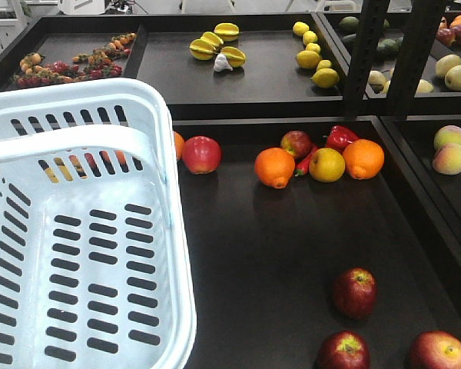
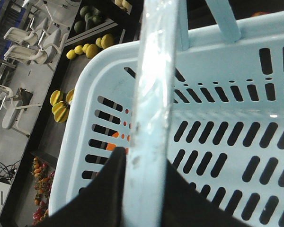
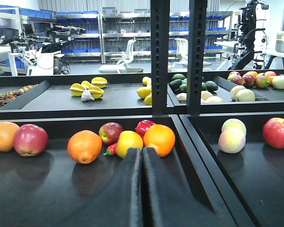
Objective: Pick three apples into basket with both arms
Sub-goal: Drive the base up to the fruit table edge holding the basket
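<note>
While the left jaws are clamped on the pale blue handle [image 2: 149, 94] of the basket [image 1: 77, 94], with one black finger on each side of it, the right jaws are pressed tight together with nothing between them. The basket is big and fills the left side of the front view. It has slots in its walls, and its handle lies across the top. Three dark red apples sit on the black tray [image 1: 276, 246] in the lower right of the front view. One apple [image 1: 354, 292] is a bit higher up. Another [image 1: 343, 351] is just below it at the bottom edge. The third [image 1: 439, 350] is in the bottom right corner. All three are outside the basket, off to its right, and none of them touch. Higher up, in the middle of the frame, is a row of other fruit. A pink-red apple [image 1: 202, 154] is just beside the basket's rim. Then come an orange [image 1: 274, 167], a small red apple [image 1: 296, 143], a yellow apple [image 1: 326, 164], a red pepper [image 1: 339, 137] and a second orange [image 1: 363, 158]. Near the top of the frame, on the far tray, are yellow star fruits [image 1: 215, 44] and lemons [image 1: 315, 54].
</note>
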{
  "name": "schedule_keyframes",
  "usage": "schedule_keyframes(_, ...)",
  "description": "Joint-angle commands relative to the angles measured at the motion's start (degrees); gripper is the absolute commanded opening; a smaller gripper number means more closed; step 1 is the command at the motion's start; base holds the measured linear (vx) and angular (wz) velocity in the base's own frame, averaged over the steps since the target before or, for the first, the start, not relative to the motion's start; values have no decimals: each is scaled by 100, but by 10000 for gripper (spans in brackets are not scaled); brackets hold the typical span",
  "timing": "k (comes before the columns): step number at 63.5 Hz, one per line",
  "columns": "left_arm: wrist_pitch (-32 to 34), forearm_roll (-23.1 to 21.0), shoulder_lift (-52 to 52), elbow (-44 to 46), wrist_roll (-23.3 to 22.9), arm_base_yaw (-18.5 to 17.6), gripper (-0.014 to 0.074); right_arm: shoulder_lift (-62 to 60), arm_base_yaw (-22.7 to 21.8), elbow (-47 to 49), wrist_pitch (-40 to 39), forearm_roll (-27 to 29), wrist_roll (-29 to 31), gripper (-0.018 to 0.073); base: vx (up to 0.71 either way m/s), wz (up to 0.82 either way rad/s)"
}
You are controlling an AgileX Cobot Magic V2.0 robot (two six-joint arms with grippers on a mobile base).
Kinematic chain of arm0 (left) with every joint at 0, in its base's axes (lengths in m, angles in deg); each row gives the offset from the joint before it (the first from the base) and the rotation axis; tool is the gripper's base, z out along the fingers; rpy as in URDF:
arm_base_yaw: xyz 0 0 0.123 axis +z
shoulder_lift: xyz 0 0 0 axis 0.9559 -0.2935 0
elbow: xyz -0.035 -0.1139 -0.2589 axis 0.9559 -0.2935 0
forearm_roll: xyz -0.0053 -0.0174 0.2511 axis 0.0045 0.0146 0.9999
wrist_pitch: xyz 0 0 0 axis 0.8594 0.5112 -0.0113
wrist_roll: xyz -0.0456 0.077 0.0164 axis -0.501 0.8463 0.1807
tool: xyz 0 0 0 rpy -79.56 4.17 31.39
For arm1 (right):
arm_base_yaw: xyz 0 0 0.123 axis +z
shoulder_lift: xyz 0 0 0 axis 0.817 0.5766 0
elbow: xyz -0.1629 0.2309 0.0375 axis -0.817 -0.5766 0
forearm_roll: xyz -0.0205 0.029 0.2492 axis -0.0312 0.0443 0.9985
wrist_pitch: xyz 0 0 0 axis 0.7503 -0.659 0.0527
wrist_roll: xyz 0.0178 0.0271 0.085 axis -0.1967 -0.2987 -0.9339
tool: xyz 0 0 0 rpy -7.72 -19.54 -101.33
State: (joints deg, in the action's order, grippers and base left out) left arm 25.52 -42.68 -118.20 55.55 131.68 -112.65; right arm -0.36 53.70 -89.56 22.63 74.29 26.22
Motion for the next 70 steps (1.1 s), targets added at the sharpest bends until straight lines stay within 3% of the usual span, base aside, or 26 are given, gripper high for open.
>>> schedule_keyframes(1,568,-14,0,193,-61,-12,-6,-62,-9,-80,-420,-25,24,-9,0,-3)
schedule_keyframes(70,568,-14,0,193,-61,-12,-6,-62,-9,-80,-420,-25,24,-9,0,2)
